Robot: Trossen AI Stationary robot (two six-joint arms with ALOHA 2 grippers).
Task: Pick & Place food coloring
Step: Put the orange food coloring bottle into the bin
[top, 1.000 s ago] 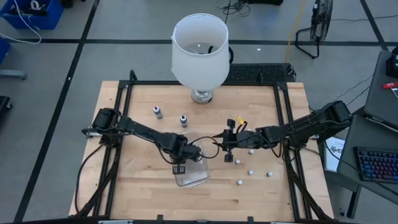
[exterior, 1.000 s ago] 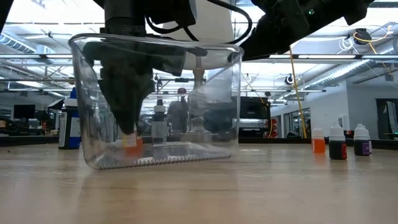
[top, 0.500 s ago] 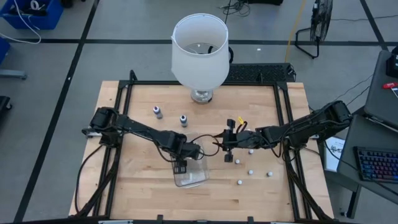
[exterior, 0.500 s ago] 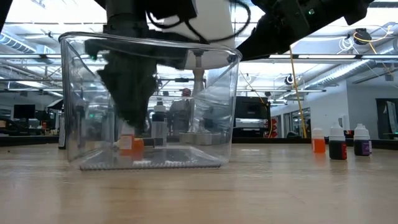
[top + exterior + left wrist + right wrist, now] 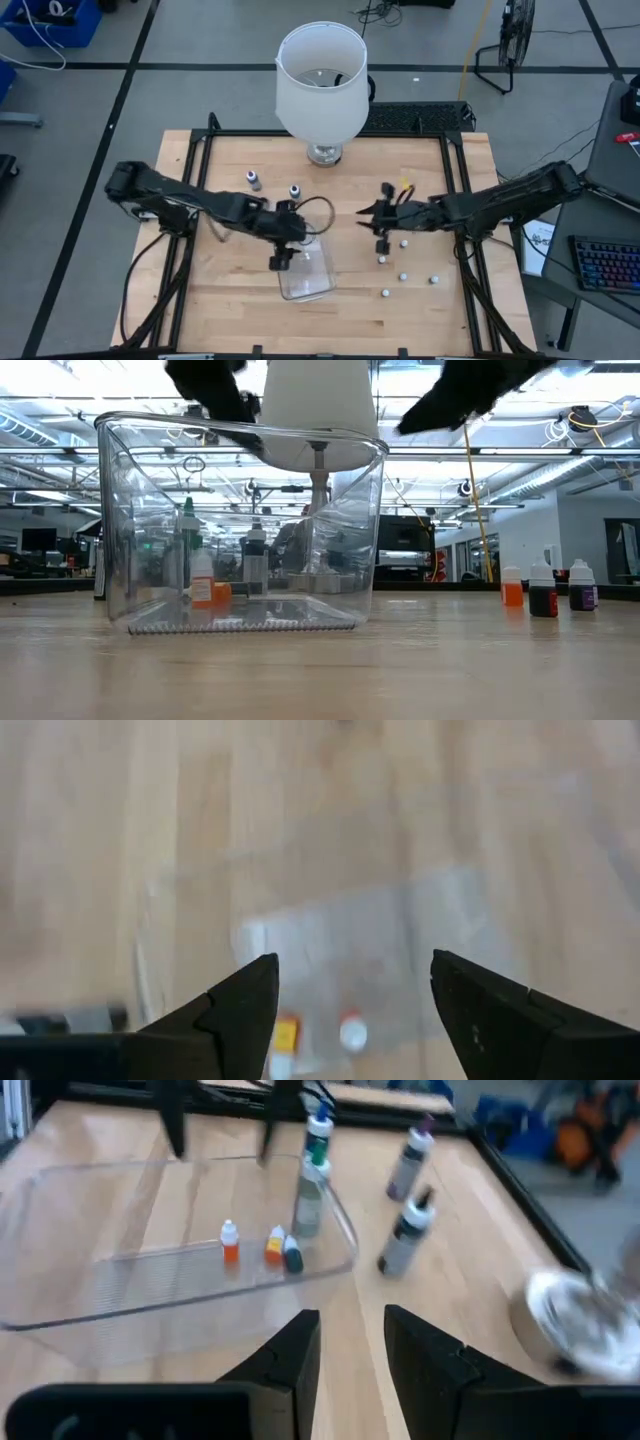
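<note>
Food coloring: small bottles (image 5: 231,1240) stand inside the clear tray (image 5: 308,280); more (image 5: 404,277) sit near the right gripper.
Left gripper (image 5: 281,256): empty, fingers apart, above tray's edge.
Right gripper (image 5: 380,243): empty, fingers slightly apart.
Surroundings: white lamp (image 5: 321,82) at worktop's (image 5: 230,300) far edge.

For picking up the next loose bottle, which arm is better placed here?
Right, probably. Its open, empty end effector hangs close to the small white-capped bottles loose on the wooden table. The left end effector, also open, hangs at the clear rectangular plastic tray, farther from them.
</note>
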